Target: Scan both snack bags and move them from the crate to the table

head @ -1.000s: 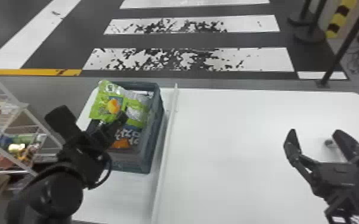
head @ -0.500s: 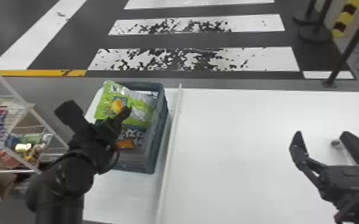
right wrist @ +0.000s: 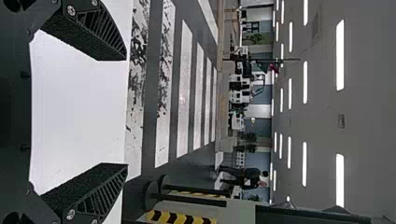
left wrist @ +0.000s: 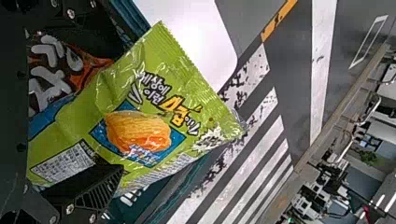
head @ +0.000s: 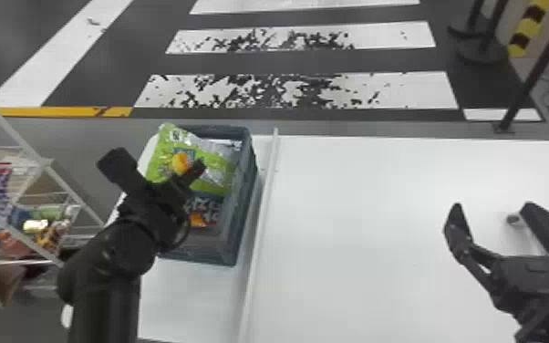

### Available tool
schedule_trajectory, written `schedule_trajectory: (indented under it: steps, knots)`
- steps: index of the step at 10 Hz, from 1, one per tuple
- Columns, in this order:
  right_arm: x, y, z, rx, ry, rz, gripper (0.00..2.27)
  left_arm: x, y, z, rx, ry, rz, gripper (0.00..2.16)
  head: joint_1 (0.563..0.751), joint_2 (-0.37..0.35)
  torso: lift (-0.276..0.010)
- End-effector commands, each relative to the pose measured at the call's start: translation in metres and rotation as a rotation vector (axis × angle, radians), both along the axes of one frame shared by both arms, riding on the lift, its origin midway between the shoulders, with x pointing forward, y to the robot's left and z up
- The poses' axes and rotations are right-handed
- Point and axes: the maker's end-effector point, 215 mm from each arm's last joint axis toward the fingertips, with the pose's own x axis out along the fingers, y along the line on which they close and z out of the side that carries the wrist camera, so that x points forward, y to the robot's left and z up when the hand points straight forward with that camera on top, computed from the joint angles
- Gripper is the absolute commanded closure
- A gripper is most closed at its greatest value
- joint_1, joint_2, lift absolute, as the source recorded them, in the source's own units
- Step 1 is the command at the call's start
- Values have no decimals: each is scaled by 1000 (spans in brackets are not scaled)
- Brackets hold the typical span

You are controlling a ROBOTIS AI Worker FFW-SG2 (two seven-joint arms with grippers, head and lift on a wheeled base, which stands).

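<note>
One left gripper (head: 157, 160), black, fingers spread, at the green snack bag (head: 216, 159). That bag: in the crate (head: 240, 214), overlapping its rim. One dark snack bag (head: 209, 209), orange patch, same crate, partly under the green. One right gripper (head: 493, 210), open, above the white tabletop (head: 355, 237).

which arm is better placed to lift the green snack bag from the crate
Left, probably: the left end effector, open, is at the green snack bag in the crate, while the right end effector hangs over the table.
</note>
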Motion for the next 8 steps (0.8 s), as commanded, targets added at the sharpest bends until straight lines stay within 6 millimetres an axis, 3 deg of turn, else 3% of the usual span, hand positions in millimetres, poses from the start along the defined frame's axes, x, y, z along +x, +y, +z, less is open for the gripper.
schedule_trajectory:
  steps: [1, 2, 3, 6, 8]
  knots:
    - [0, -1, 0, -2, 1, 0, 120, 1, -2, -3, 19, -3, -29, 741, 695, 137, -35]
    - [0, -1, 0, -2, 1, 0, 120, -2, -6, -3, 18, -16, -62, 1744, 695, 135, -35]
    - [0, -1, 0, -2, 0, 0, 120, -6, -11, 1, 21, -15, -92, 2054, 695, 127, -35]
    - [1, -1, 1, -2, 0, 0, 120, -23, -7, 34, 66, -58, -118, 2138, 695, 123, -35]
    - [3, -1, 2, -2, -3, 0, 120, -35, -7, 74, 77, -120, -127, 2138, 695, 130, -35]
